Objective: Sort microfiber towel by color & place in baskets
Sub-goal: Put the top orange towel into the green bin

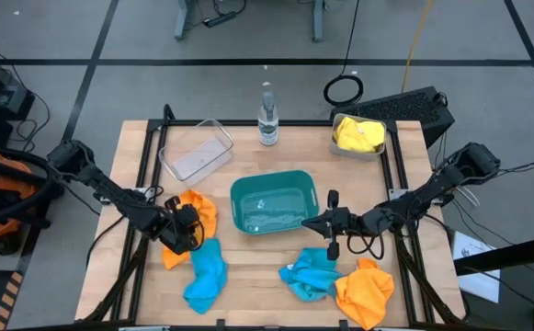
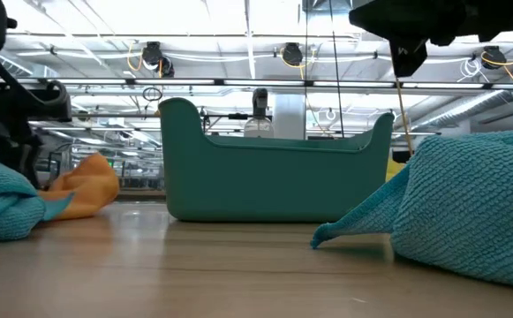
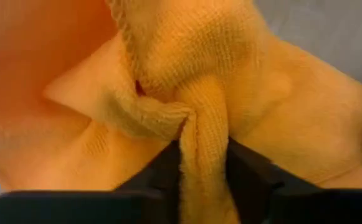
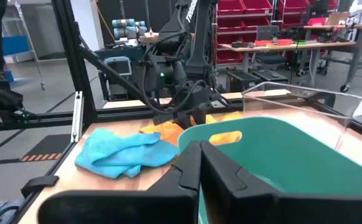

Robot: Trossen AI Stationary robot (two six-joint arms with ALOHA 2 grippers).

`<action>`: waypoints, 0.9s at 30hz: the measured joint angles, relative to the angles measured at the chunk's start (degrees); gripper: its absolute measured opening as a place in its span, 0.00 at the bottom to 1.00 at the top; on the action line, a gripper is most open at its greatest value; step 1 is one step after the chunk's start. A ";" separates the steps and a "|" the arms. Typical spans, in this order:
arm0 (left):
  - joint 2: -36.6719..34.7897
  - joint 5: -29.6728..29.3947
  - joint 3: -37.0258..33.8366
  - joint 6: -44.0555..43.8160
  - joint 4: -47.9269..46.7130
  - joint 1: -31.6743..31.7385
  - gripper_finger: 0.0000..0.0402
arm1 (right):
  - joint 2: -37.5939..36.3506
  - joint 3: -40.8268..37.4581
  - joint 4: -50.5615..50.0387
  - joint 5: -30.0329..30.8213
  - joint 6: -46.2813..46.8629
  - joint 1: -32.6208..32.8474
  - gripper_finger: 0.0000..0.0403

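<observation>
An orange towel lies bunched on the table at the near left, and it also shows in the low view. My left gripper is shut on it. A blue towel lies just nearer than it. The teal basket stands mid-table. My right gripper hovers shut and empty at the basket's right side, above another blue towel and an orange towel. The clear basket stands far left. The grey basket at the far right holds a yellow towel. My left gripper pinches a raised fold of the orange towel between its two fingers. The fold is several layers thick and runs back between the fingers. The fingers come from the table's left, slanting down. The rest of the towel lies slack on the table.
A clear bottle stands upright at the far middle, between the clear and grey baskets. Black frame rails run along the table's left and right sides. Bare wood shows between the teal basket and the near edge.
</observation>
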 joint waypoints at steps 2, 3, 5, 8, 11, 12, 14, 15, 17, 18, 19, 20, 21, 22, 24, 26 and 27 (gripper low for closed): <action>0.07 -0.96 0.02 2.53 1.26 0.34 0.12 | 0.59 0.74 -0.09 -0.06 -1.05 0.00 0.00; 0.07 -1.09 0.28 3.45 1.36 0.52 0.07 | 1.01 1.35 -0.09 -0.08 -1.51 0.00 0.00; 0.17 -2.15 1.14 4.71 1.22 0.90 0.04 | 1.85 2.47 -0.02 -0.11 -2.75 0.00 0.00; 0.06 -3.93 3.24 7.90 1.41 1.41 0.07 | 3.38 4.46 -0.04 -0.15 -5.03 0.00 0.00; 0.07 -4.49 6.39 11.62 0.88 1.66 0.08 | 5.38 6.93 -0.04 -0.26 -7.79 0.00 0.00; 0.04 -4.71 7.55 12.97 0.91 1.66 0.07 | 6.25 7.90 -0.04 -0.26 -8.57 0.00 0.00; 0.04 -4.87 10.28 15.90 0.52 1.66 0.06 | 8.02 9.92 -0.08 -0.51 -10.28 0.00 0.00; 0.04 -4.85 11.81 16.59 -0.21 1.63 0.05 | 9.17 11.08 -0.05 -0.52 -11.06 0.00 0.00; 0.04 -4.04 15.38 17.72 -3.72 1.52 0.04 | 11.45 13.38 -0.10 -0.55 -12.98 0.00 0.00; 0.02 -3.81 17.08 17.93 -5.98 1.27 0.04 | 12.72 14.55 -0.16 -0.53 -13.87 0.00 0.00; 0.02 -3.53 18.91 17.93 -8.33 0.97 0.04 | 14.08 15.90 -0.13 -0.53 -14.64 0.00 0.00; 0.02 -3.48 20.67 17.92 -10.71 0.57 0.04 | 15.34 17.16 -0.07 -0.55 -15.45 0.00 0.00; 0.02 -3.45 22.43 17.93 -13.15 0.07 0.05 | 16.60 18.27 -0.14 -0.51 -16.10 -0.02 0.00; 0.02 -3.45 24.14 17.90 -15.49 -0.51 0.05 | 18.32 19.80 -0.11 -0.49 -16.56 -0.13 0.00; 0.02 -3.61 27.57 17.90 -20.97 -1.63 0.05 | 21.55 22.62 -0.61 -0.53 -18.51 -0.15 0.01; -0.11 -4.84 30.63 17.64 -25.57 -2.83 0.05 | 24.94 25.96 -1.26 -0.20 -20.90 -0.17 0.03; -0.23 -5.52 32.18 17.60 -27.60 -3.33 0.05 | 26.52 27.66 -1.25 -0.16 -22.18 -0.38 0.05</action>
